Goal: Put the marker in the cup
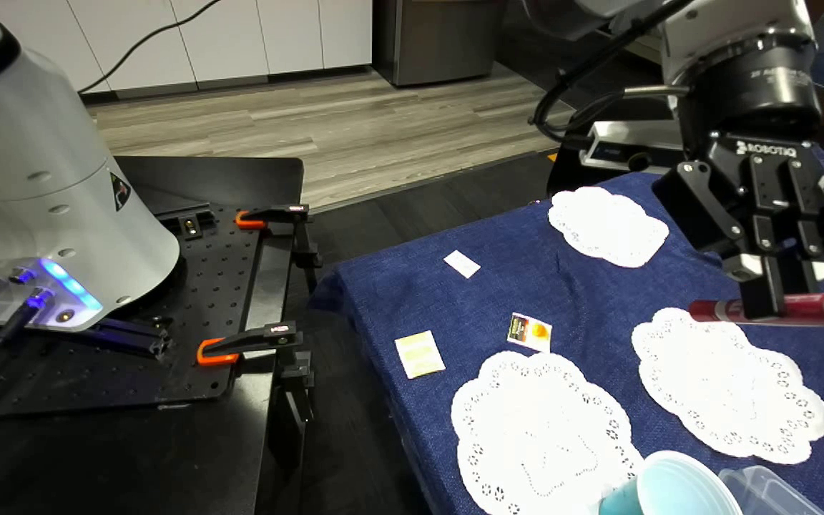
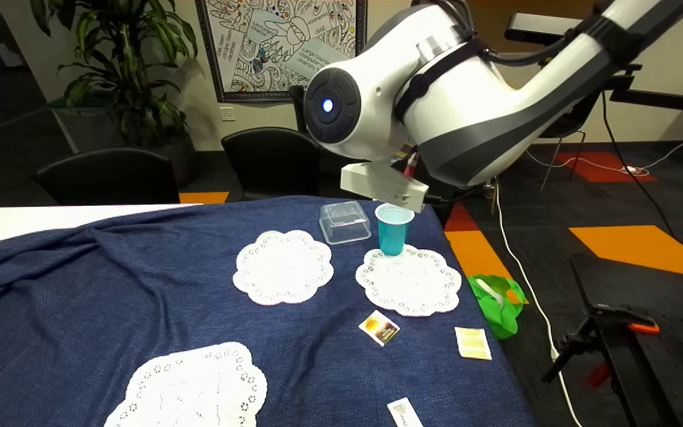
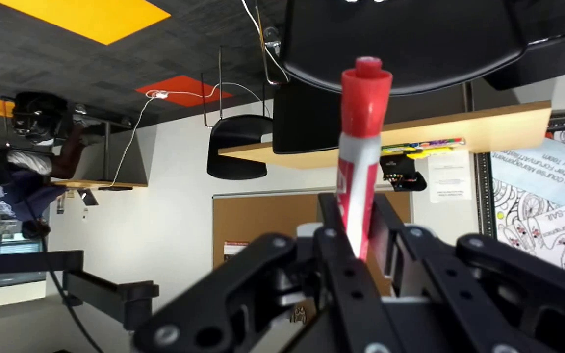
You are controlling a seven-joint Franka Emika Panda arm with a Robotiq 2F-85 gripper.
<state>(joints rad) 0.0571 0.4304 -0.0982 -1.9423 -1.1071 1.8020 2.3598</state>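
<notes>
Out at three o'clock in an exterior view, the gripper (image 1: 784,290) is clamped on the red marker (image 1: 809,307), whose long axis runs from nine to three; the cup (image 1: 677,486) stands toward seven o'clock from it, at the edge of a doily (image 1: 541,429). In an exterior view the arm (image 2: 472,112) hides the gripper; what is probably the marker shows red just past twelve o'clock from the cup. In the wrist view the marker's red end points to twelve, toward the upside-down floor (image 3: 165,54); no cup shows. I judge the marker near level, needing to travel cupward, then down.
</notes>
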